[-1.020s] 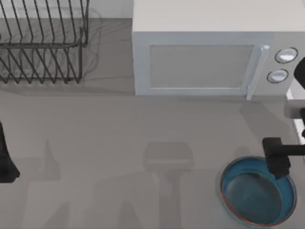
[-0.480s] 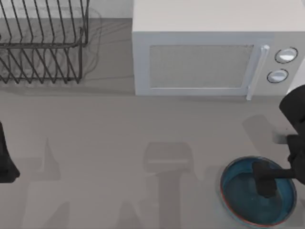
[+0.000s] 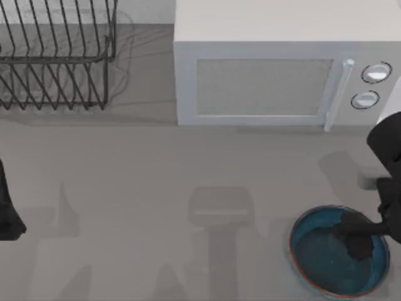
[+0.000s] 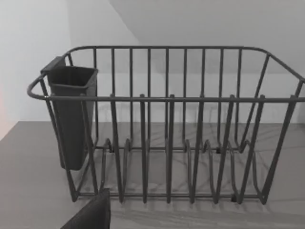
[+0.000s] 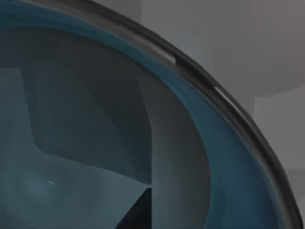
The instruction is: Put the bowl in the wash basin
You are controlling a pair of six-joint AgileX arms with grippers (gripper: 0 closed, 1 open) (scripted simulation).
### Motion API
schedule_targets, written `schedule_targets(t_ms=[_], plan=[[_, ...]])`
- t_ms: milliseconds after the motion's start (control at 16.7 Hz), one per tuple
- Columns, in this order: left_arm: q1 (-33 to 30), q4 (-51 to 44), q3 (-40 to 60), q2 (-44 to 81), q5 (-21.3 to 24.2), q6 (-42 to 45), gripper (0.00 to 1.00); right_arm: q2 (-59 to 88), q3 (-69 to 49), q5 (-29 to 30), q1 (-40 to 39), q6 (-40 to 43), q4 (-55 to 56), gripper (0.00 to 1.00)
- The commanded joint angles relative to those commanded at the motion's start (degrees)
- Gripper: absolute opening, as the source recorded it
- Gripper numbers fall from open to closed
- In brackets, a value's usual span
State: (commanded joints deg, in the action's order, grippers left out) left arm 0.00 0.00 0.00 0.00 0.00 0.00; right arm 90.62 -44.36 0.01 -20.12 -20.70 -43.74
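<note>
The bowl (image 3: 335, 254) sits flat on the desk (image 3: 156, 188) at the near right, in front of the microwave (image 3: 276, 69). The right hand (image 3: 357, 241) hangs over the bowl's right half, low inside the rim, probably placed so as to catch the wall of the bowl for a lift; whether its fingers are spread or closed I cannot tell, and nothing looks gripped yet. The right wrist view looks close onto the blue glaze and the rim. The left arm is parked at the desk's left edge, facing the dish rack (image 4: 167, 129).
</note>
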Motion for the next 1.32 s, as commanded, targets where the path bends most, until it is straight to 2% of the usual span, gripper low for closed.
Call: schedule_targets(t_ms=[420, 1020, 1320], plan=[[0.0, 0.0, 0.0, 0.0, 0.0, 0.0, 1.00, 0.0, 0.0, 0.0, 0.0, 0.0, 0.0, 0.02], [0.0, 0.0, 0.0, 0.0, 0.0, 0.0, 1.00, -0.1, -0.2, 0.1, 0.0, 0.0, -0.2, 0.00], [0.0, 0.0, 0.0, 0.0, 0.0, 0.0, 1.00, -1.6, -8.4, 0.1, -0.1, 0.0, -10.0, 0.00]])
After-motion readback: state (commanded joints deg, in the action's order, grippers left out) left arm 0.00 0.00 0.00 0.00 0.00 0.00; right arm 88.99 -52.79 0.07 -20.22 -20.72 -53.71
